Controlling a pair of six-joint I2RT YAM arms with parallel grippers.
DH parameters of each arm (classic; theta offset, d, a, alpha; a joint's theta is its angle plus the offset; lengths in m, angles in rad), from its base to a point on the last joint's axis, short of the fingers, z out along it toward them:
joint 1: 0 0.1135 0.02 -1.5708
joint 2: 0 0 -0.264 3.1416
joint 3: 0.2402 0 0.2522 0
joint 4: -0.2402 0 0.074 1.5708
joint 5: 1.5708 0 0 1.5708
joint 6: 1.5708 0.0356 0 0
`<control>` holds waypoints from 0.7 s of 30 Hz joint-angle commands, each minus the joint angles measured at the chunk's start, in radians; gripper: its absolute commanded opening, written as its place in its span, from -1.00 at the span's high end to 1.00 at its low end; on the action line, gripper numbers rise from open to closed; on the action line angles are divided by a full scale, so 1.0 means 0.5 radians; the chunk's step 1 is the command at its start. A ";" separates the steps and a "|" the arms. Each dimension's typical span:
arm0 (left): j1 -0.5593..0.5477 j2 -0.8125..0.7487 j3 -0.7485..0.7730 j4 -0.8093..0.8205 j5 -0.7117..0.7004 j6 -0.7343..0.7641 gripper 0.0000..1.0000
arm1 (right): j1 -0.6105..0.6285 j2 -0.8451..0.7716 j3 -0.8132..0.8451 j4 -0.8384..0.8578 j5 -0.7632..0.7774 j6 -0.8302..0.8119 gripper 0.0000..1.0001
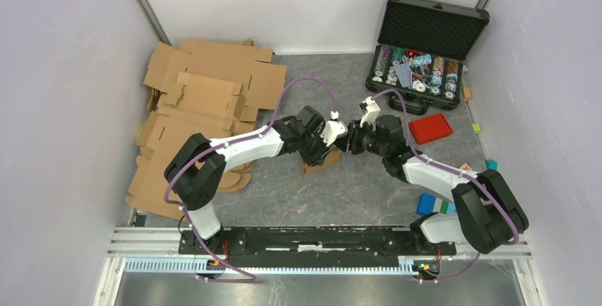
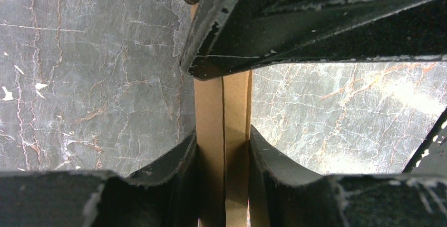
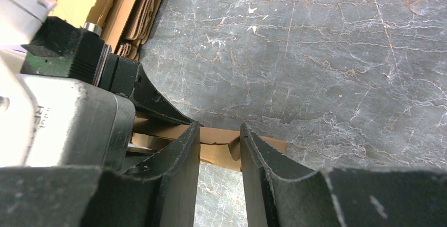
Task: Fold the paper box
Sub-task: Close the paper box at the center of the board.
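Left claw (image 2: pixel 223 145) is clamped on the paper box (image 2: pixel 234 98), a cardboard wall upright between its fingers. Right claw (image 3: pixel 220 132) is narrow, its tips at the flap just ahead; gripping or not, can't tell. Best play: left braces, right presses slowly along the crease. Table (image 3: pixel 342 53) beyond.

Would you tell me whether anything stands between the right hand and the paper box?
Nothing visible does; the right hand sits at the paper box, which the left hand clamps beside it.
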 commanded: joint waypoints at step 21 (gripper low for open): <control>-0.031 0.099 0.018 -0.027 0.025 0.061 0.83 | 0.021 -0.019 0.096 -0.098 -0.140 0.056 0.14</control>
